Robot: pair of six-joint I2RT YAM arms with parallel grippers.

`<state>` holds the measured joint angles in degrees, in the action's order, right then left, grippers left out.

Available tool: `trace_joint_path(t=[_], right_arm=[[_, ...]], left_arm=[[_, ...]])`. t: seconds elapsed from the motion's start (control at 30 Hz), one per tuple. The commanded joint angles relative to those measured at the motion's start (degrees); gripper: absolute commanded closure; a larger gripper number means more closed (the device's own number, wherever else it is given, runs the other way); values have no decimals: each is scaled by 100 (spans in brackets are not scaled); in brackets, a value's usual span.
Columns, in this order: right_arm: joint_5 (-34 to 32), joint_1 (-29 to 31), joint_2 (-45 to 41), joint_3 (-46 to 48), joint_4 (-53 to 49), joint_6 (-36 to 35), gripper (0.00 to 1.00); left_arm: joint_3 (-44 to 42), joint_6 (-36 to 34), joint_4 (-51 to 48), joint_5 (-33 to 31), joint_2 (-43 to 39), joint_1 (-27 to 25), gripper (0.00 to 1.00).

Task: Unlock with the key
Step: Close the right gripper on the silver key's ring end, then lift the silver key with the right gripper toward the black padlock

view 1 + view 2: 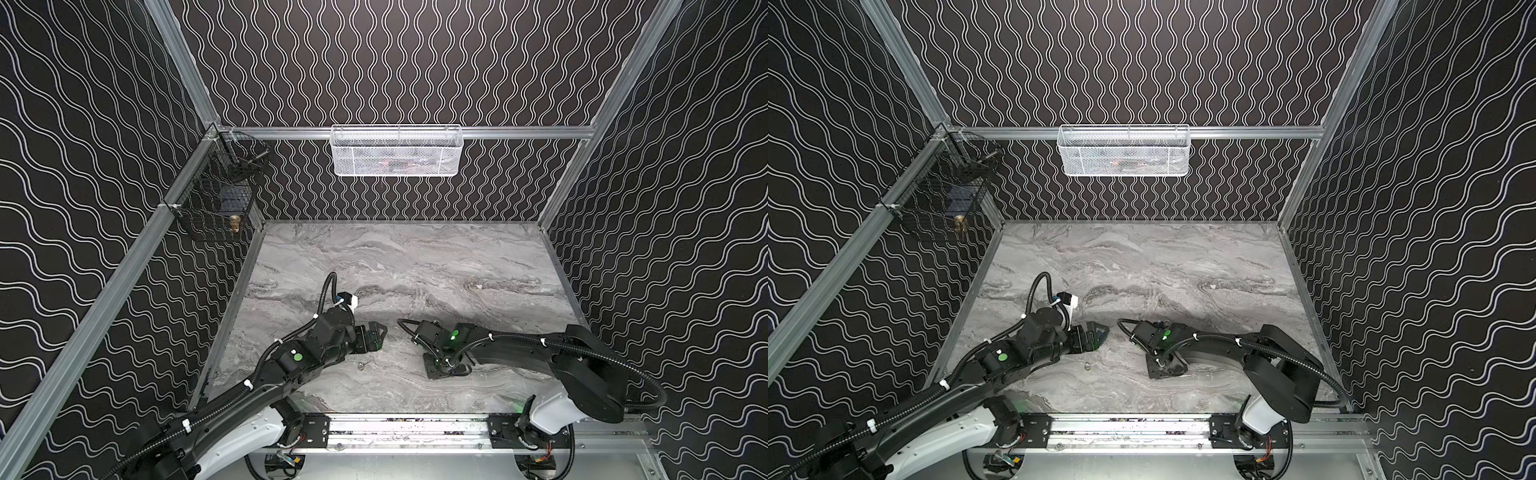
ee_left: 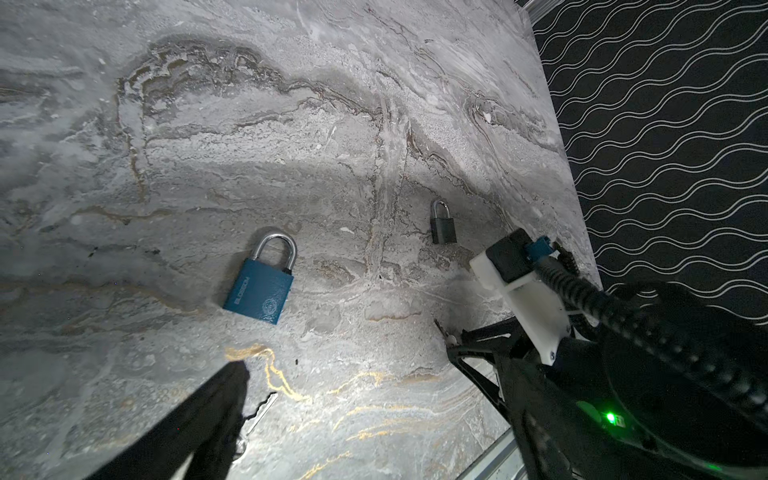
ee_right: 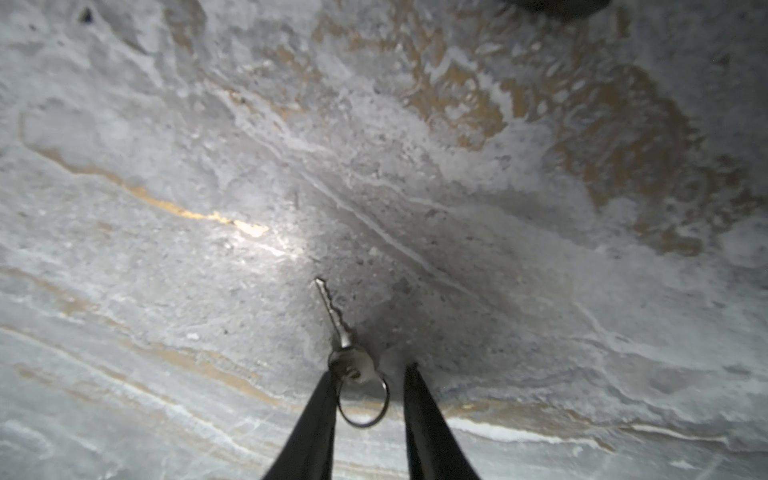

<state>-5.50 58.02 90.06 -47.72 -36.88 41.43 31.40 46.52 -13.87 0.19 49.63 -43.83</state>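
Note:
A small silver key [image 3: 332, 311] with a split ring [image 3: 363, 401] lies on the marble table [image 3: 166, 124]. My right gripper [image 3: 371, 371] is open over it. The key's bow rests against one fingertip [image 3: 328, 380], the ring sits in the gap, and the other fingertip stands clear. In the left wrist view a blue padlock [image 2: 259, 286] and a smaller black padlock [image 2: 442, 226] lie flat, shackles closed. They do not show in either top view. My left gripper [image 1: 381, 337] is wide open and empty, well above the table. A second key [image 1: 361, 365] [image 1: 1087, 365] lies just in front of it.
A white mesh basket [image 1: 395, 151] hangs on the back rail. A black wire basket [image 1: 212, 208] hangs at the back left corner. The two arms' wrists are close together near the table's front middle.

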Motion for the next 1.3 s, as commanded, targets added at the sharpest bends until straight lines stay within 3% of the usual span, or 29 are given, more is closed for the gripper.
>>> trace_joint_path(t=[0.0, 0.3, 0.67, 0.87, 1.27], right_arm=[[-174, 16, 50, -18, -235, -1, 73], [-52, 8, 27, 36, -57, -74, 83], [-85, -1, -50, 18, -82, -82, 86], [26, -10, -91, -41, -58, -109, 77], [43, -28, -139, -147, -187, -144, 81]], left_arm=[[-2, 54, -2, -70, -18, 0, 1], [11, 59, 31, -53, 12, 6, 1], [-11, 103, 95, -36, -10, 6, 1], [24, 69, 36, -44, -13, 6, 1], [24, 85, 95, -5, 11, 2, 1]])
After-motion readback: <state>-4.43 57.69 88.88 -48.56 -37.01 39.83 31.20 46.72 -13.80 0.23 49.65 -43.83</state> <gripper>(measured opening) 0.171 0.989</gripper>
